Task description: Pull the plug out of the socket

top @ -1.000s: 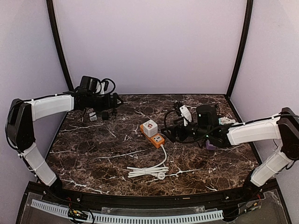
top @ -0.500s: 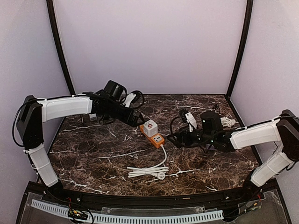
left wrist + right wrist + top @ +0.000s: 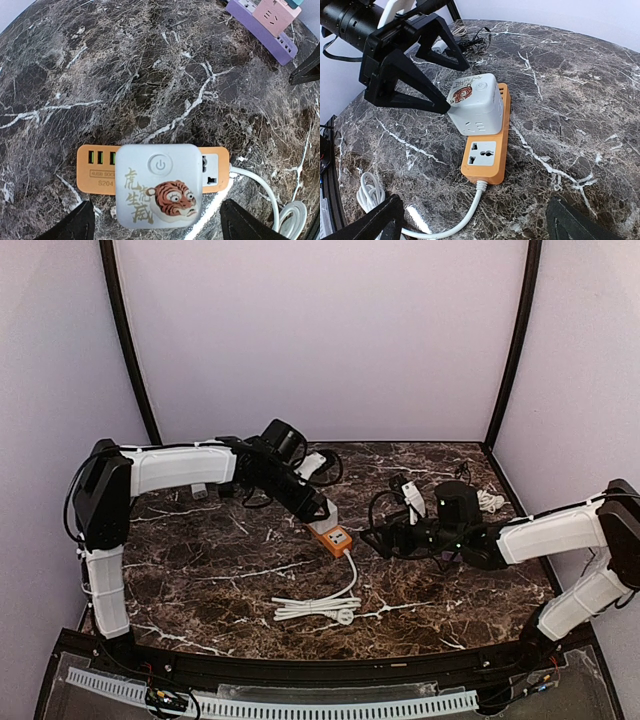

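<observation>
The white cube plug (image 3: 159, 185) sits fully seated on the orange socket strip (image 3: 95, 167) at the middle of the marble counter (image 3: 150, 75), so by the look of it the pull has not begun. The left pincer (image 3: 159, 222) straddles the cube with its fingers apart and not clamped, while the right pincer (image 3: 472, 210) hangs wide open near the strip's cable end. The cube's top carries a power symbol, gold Chinese characters and a tiger's face; the strip reads "S204".
</observation>
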Controlling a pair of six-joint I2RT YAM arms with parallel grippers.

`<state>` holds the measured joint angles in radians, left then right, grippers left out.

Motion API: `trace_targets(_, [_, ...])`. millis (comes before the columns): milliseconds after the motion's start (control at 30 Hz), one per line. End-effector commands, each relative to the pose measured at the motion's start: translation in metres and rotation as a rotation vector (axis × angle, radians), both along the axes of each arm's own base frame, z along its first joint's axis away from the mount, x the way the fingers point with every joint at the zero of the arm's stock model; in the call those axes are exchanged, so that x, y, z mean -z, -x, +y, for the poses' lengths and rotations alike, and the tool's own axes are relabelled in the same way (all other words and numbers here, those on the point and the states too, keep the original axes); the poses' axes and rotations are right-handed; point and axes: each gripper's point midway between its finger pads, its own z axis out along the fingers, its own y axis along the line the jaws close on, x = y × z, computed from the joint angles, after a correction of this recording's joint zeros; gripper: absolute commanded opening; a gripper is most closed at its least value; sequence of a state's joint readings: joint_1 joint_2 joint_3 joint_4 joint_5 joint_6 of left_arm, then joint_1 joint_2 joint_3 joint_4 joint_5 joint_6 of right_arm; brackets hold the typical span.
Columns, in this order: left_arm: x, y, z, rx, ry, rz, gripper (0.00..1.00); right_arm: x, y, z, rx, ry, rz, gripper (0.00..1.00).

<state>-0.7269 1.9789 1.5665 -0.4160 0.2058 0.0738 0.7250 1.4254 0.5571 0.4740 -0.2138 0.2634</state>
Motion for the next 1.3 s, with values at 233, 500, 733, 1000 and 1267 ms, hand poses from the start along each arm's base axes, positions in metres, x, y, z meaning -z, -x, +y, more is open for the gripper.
trace_targets(233, [0.03, -0.007, -0.004, 0.024, -0.137, 0.02, 0.65, -0.003, -0.002, 0.001, -0.004, -0.031, -0.013, 0.99])
trace_targets(500, [0.048, -0.006, 0.005, 0.011, -0.211, 0.015, 0.32, 0.003, -0.001, 0.001, -0.004, -0.02, -0.007, 0.98])
trace_targets(733, [0.076, 0.013, 0.03, -0.026, -0.315, 0.041, 0.11, 0.013, -0.001, 0.011, -0.049, -0.019, 0.018, 0.99])
trace_targets(1000, [0.118, 0.03, 0.048, -0.052, -0.388, 0.121, 0.08, 0.028, 0.0, 0.026, -0.115, -0.014, 0.025, 0.97])
trace_targets(1267, [0.091, 0.048, 0.044, -0.069, -0.263, 0.216, 0.04, 0.029, -0.009, 0.046, -0.161, 0.022, -0.04, 0.97])
